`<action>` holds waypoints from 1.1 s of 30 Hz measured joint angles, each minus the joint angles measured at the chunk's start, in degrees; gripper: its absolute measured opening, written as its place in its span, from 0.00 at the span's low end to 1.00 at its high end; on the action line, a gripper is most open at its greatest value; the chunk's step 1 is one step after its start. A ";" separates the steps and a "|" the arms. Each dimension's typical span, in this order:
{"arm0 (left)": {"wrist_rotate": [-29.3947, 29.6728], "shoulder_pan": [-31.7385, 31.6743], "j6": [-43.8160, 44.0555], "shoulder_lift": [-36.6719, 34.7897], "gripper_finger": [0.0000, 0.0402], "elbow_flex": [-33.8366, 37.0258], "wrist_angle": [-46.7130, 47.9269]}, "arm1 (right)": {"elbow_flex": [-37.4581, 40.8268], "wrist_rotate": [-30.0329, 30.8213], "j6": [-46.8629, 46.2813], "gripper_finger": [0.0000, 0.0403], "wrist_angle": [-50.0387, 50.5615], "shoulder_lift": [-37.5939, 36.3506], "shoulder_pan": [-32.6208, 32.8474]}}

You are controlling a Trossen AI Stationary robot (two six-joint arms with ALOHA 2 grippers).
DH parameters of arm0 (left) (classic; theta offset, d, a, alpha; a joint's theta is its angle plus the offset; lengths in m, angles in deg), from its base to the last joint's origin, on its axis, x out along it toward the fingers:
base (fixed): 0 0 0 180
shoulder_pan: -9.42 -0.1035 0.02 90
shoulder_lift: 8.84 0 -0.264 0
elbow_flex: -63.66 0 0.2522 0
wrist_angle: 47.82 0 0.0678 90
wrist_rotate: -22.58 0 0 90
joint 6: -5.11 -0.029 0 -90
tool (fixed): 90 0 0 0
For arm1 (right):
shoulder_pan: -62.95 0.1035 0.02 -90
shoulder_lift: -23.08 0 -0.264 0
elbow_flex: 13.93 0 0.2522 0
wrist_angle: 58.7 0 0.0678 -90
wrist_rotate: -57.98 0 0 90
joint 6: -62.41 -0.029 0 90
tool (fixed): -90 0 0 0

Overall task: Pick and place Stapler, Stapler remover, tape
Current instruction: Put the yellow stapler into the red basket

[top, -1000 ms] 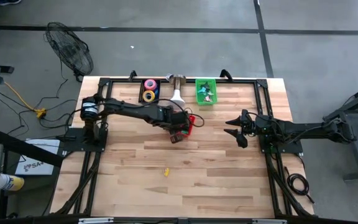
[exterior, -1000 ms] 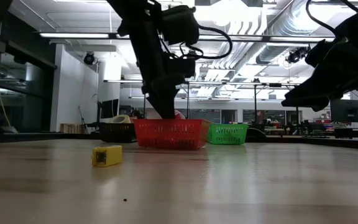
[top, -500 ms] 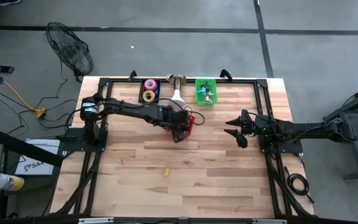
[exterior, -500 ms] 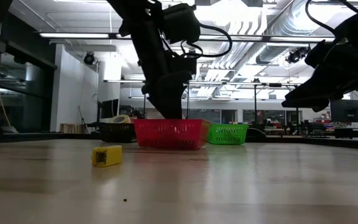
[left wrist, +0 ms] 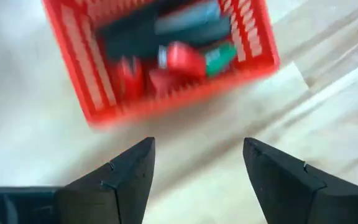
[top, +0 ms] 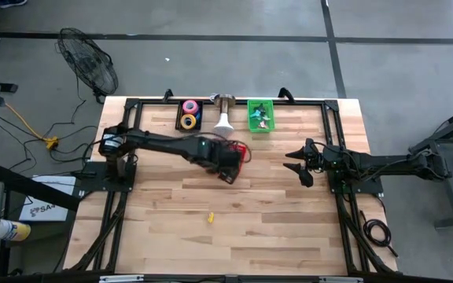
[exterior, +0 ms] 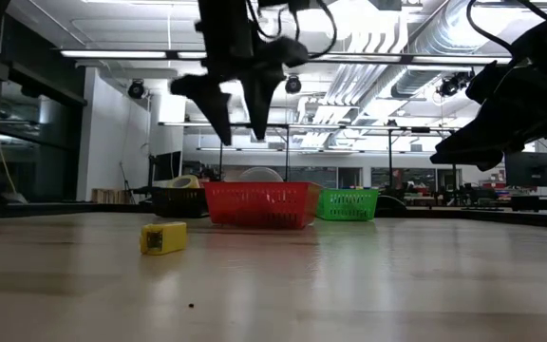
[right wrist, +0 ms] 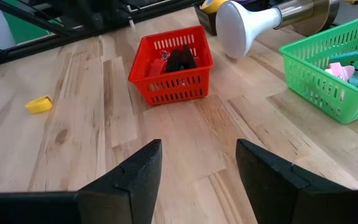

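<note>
Red basket [right wrist: 171, 67]: stands mid-table toward the far side, holding dark and red staplers [left wrist: 166, 43], with one green piece among them.
Left gripper [exterior: 238, 104]: raised above the table just on the near side of the red basket; jaws spread apart, nothing between them.
Right gripper [top: 296, 167]: hangs over the right side of the table, well apart from the baskets; jaws parted, holding nothing.
Tape [top: 189, 112]: pink, yellow and blue rolls in a dark tray at the far edge, left of the green basket [top: 260, 115].
Yellow piece [top: 209, 217]: lies alone on the near wood; its kind cannot be told.
Table [top: 274, 228]: light wooden planks.
</note>
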 joint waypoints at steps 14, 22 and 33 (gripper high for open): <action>4.86 18.01 37.58 0.58 0.60 -0.11 1.41 | -0.02 0.00 0.00 0.49 0.00 0.00 0.00; 2.21 22.21 46.20 4.34 0.60 -0.09 1.39 | -0.02 0.00 0.00 0.49 -0.02 0.00 0.00; -2.99 21.70 47.07 9.72 0.60 -0.06 -3.81 | 0.00 0.00 0.00 0.49 -0.03 -0.07 0.00</action>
